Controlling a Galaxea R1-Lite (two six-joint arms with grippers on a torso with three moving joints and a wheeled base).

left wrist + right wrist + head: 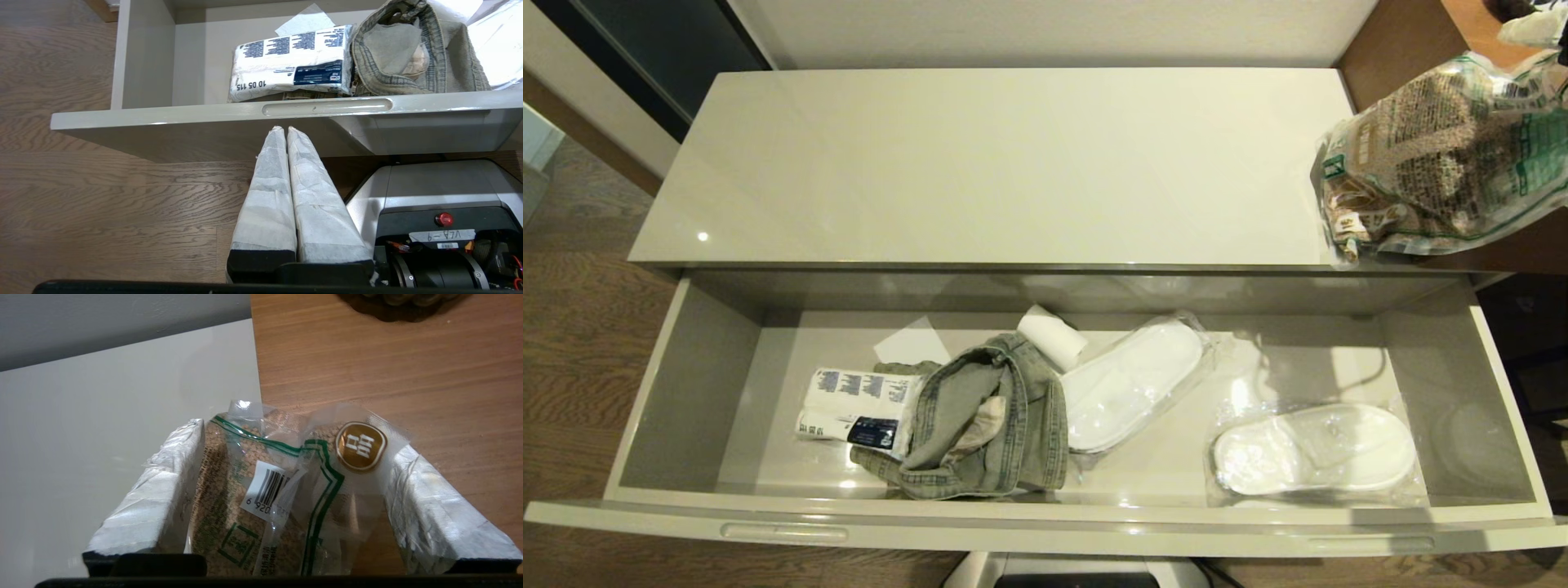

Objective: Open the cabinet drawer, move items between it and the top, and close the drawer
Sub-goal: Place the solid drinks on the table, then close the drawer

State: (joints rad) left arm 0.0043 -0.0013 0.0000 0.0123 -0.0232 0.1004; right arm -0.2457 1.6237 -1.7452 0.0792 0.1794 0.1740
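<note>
Left gripper [286, 130] is parked low, below and just outside the drawer front [1045, 531], over the wood floor beside the robot base; its two padded fingers [269, 196] are pressed together, holding nothing.

The drawer is pulled fully open. Inside, toward its left, the white plastic pack [858, 406] with blue print and a dark label lies flat on the drawer floor, touching the crumpled denim garment [980, 425] on its right. Behind the denim sits a small white roll [1052, 336]. Right of the denim, one wrapped white slipper [1131, 384] lies at an angle; a second wrapped slipper [1313, 449] lies near the right end — the two are apart.

Beyond the drawer, the cream cabinet top [996, 163] is glossy and carries nothing across its middle.

Right gripper [292, 428] is at the far right end, over the seam between the cabinet top and the brown desk [388, 359]. Its fingers [159, 490] are spread around the clear crinkly bag [1445, 155] of brown contents with green-white print, not yet closed on it. The bag's lower corner overhangs the top's right front corner — contact there cannot be determined.
</note>
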